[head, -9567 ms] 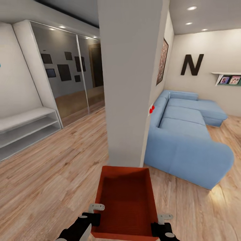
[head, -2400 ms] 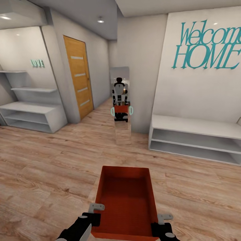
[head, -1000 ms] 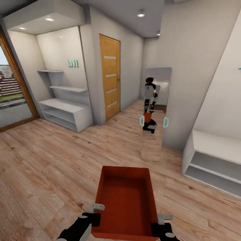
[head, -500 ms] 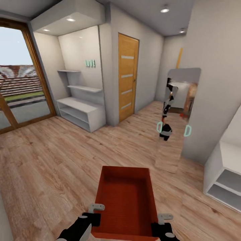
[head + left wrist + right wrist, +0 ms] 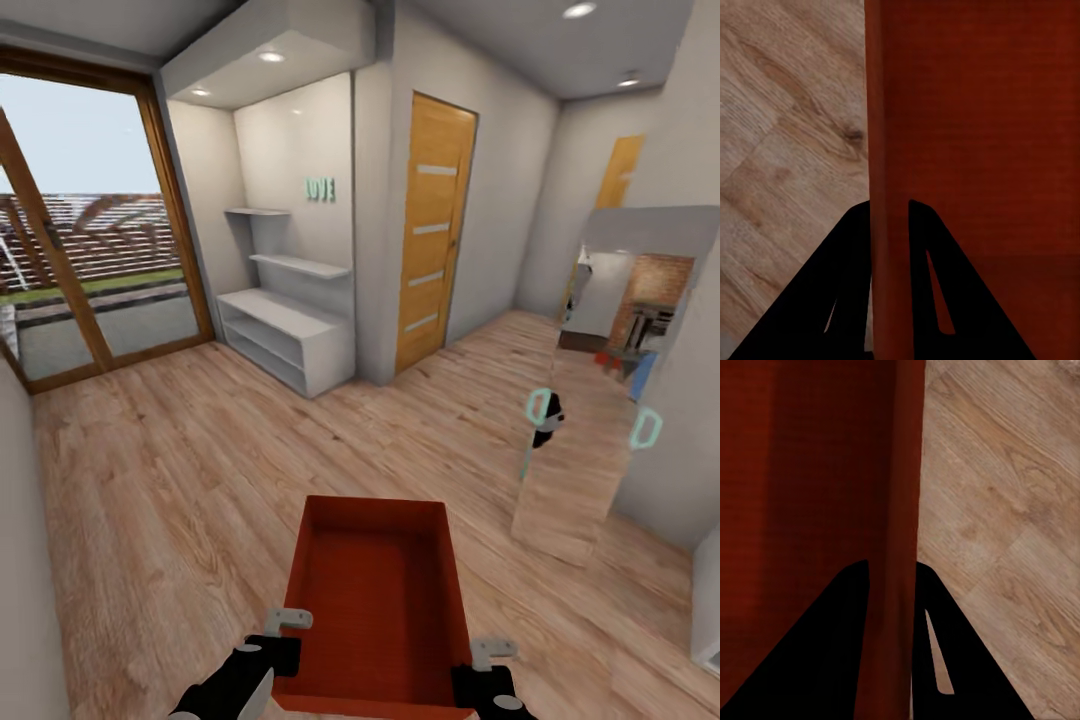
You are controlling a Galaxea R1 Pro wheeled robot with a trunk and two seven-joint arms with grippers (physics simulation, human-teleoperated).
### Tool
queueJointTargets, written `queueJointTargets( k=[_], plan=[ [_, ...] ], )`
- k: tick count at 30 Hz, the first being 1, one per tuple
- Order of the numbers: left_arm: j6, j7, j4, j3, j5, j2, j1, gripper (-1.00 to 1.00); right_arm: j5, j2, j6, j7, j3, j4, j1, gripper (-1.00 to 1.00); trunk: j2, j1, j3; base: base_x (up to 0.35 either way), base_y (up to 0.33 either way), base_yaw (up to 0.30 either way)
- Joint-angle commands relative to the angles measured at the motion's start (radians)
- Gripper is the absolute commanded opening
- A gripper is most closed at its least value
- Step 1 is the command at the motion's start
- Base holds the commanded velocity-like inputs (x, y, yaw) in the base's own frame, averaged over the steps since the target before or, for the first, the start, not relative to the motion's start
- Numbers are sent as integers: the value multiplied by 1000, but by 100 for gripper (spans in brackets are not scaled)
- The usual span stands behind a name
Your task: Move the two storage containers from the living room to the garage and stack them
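Observation:
I carry one orange-red storage container (image 5: pixel 378 600) in front of me, held level above the light wood-plank flooring (image 5: pixel 180 480). My left gripper (image 5: pixel 285 640) is shut on its left wall (image 5: pixel 886 150), one finger on each side of the thin wall. On the other side, my right gripper (image 5: pixel 478 668) is shut on the right wall (image 5: pixel 900 510) in the same way. The bin is empty inside. I am in a hallway with white walls.
A wooden door (image 5: pixel 432 230) stands ahead. White low shelving (image 5: pixel 285 335) sits left of it, and glass doors (image 5: pixel 90 260) are at far left. A tall mirror (image 5: pixel 615 380) leans at the right. A white wall (image 5: pixel 25 560) is close on my left.
The whole view has swung left: the glass doors came into sight, and the door, shelving and mirror slid rightward. The container and both grippers hold the same pose.

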Motion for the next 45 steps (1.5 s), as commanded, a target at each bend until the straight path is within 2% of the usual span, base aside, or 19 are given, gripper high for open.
queueJointTargets(
  k=[1, 10, 45],
  plan=[
    [6, 8, 1, -16, 5, 0, 0, -100, -1, -5, -7, -13, -6, 0, -2, -100, -1, 1, -1, 323, 0, 272],
    [6, 8, 1, -17, 4, 0, 0, -100, -1, -5, -7, -13, -6, 0, -2, -100, -1, 1, -1, 323, 0, 208],
    [6, 8, 1, -16, 4, 0, 0, -100, -1, -5, -7, -13, -6, 0, -2, -100, -1, 1, -1, 323, 0, 1]
  ],
)
